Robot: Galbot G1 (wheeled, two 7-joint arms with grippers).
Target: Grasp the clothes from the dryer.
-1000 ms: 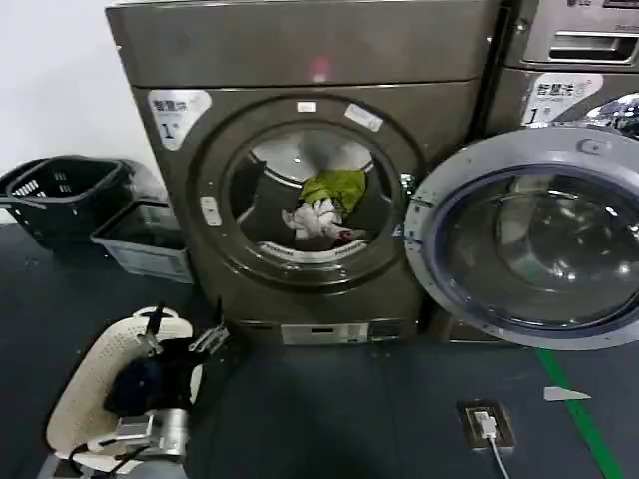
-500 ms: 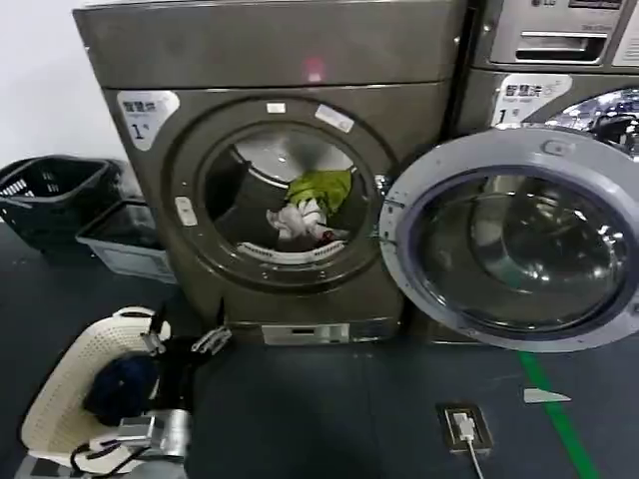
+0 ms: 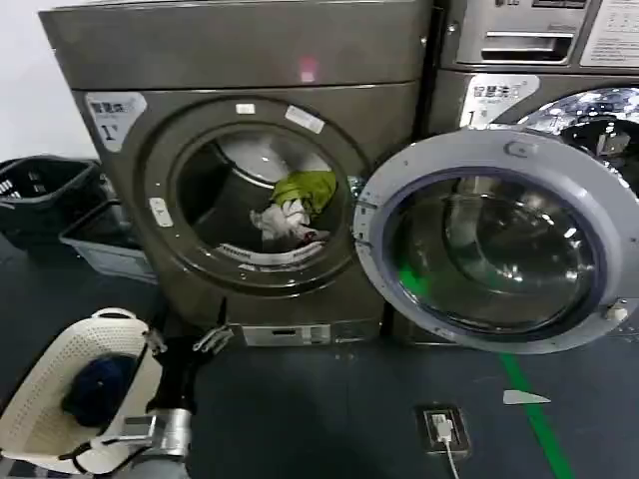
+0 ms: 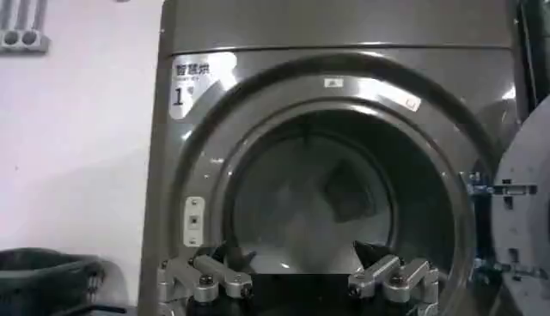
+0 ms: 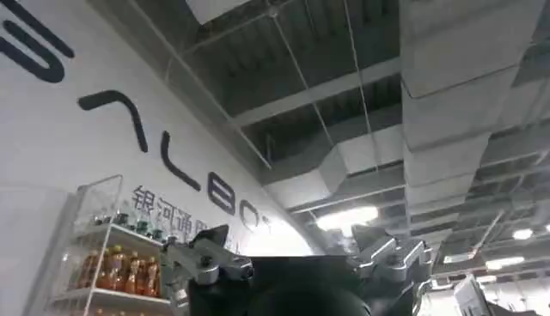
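The dryer (image 3: 240, 60) stands in front of me, grey-bronze, its round glass door (image 3: 494, 239) swung wide open to the right. Inside the drum lie the clothes (image 3: 295, 205), a yellow-green piece on top of a white one with a red patch. My left gripper (image 3: 185, 344) hangs low in front of the machine, below and left of the doorway, open and empty. In the left wrist view the left gripper (image 4: 302, 258) faces the dryer (image 4: 344, 34) doorway from a distance. My right gripper (image 5: 292, 245) points up at the ceiling, open and empty.
A white perforated basket (image 3: 30, 409) with a navy cloth (image 3: 95, 384) sits on the floor at lower left. Dark baskets (image 3: 45, 195) and a grey bin (image 3: 100, 249) stand left of the dryer. An LG machine (image 3: 539, 40) is behind the door. A floor socket (image 3: 439, 429) and green tape (image 3: 529, 409) mark the floor.
In the head view the dryer, its door and the white basket have slid to the left and stayed about the same size. The clothes lie unmoved in the drum.
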